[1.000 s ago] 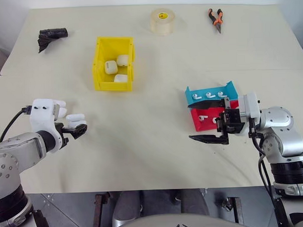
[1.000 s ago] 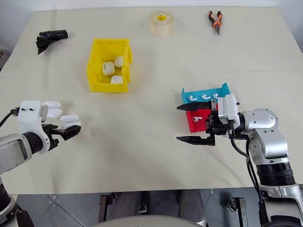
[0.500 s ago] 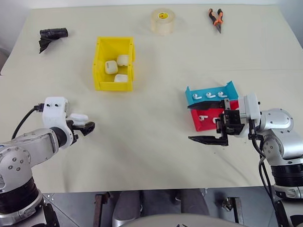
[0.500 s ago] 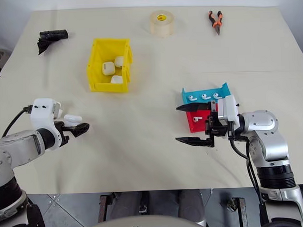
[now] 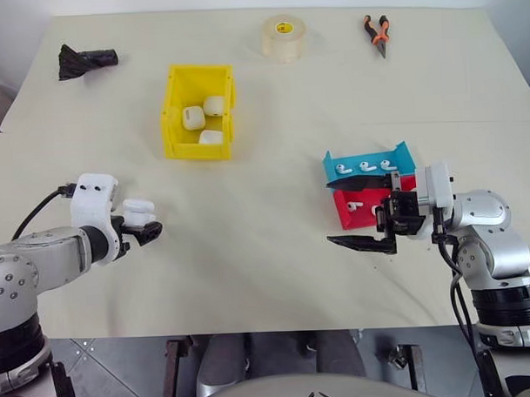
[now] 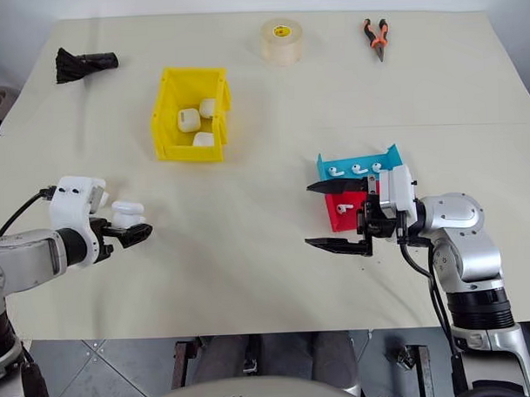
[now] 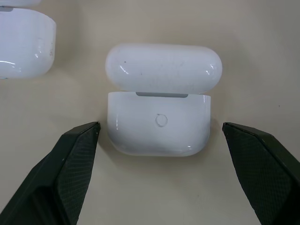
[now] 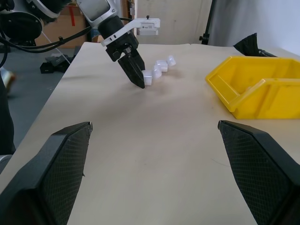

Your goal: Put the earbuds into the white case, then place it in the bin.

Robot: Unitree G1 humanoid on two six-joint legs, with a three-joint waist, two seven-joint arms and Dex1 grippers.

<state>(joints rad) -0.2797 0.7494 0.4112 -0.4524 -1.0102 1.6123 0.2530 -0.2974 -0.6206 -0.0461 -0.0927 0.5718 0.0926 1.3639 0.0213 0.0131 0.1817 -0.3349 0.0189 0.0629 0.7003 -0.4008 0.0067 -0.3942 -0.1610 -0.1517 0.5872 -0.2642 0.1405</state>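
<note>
Currently the left gripper (image 7: 159,136) sits over the near-left part of the table (image 5: 268,277), jaws spread wide, one finger on each side of a white case (image 7: 159,123). Neither finger touches it; there is a visible gap of cloth on both sides. That case lies on the table with its lid flipped up, its front face with the round button toward the wrist camera. A second white case (image 7: 24,47) lies just beside it, farther from the gripper.

Right gripper (image 5: 366,212) hangs above the table on the right, pointing level toward the robot's left, jaws wide apart and holding nothing. Its upper finger crosses in front of two small trays: a blue tray (image 5: 368,164) with three earbuds (image 5: 365,167) lined up inside, and a red tray (image 5: 357,211) just in front of it with one more earbud (image 5: 355,206) showing.

Yellow bin (image 5: 198,109) stands farther back, left of centre, well apart from both grippers, with three white cases already in it.

Along the far edge: a black object (image 5: 82,60) at the left, a roll of clear tape (image 5: 284,37) in the middle, orange-handled pliers (image 5: 378,31) at the right.
</note>
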